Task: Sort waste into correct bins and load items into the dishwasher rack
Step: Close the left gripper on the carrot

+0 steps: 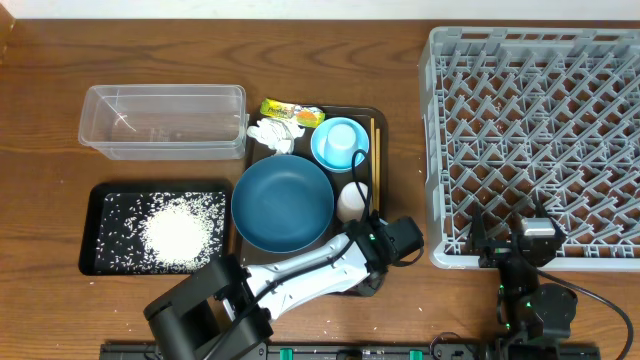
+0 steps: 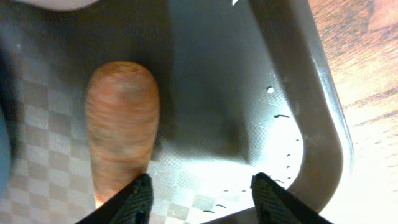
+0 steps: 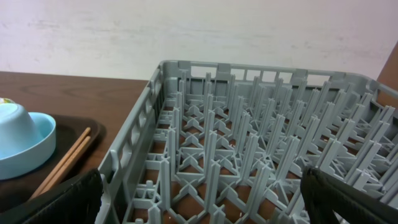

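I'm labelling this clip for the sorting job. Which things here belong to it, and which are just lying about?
For the job: rice, carrot, tissue, wrapper, black tray, clear tub, blue bowl, light-blue cup, small pale cup, chopsticks, rack.
Lying about: brown serving tray, table.

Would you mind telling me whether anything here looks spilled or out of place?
A few stray white grains lie in the corner of the serving tray, apart from the rice heap in the black tray.
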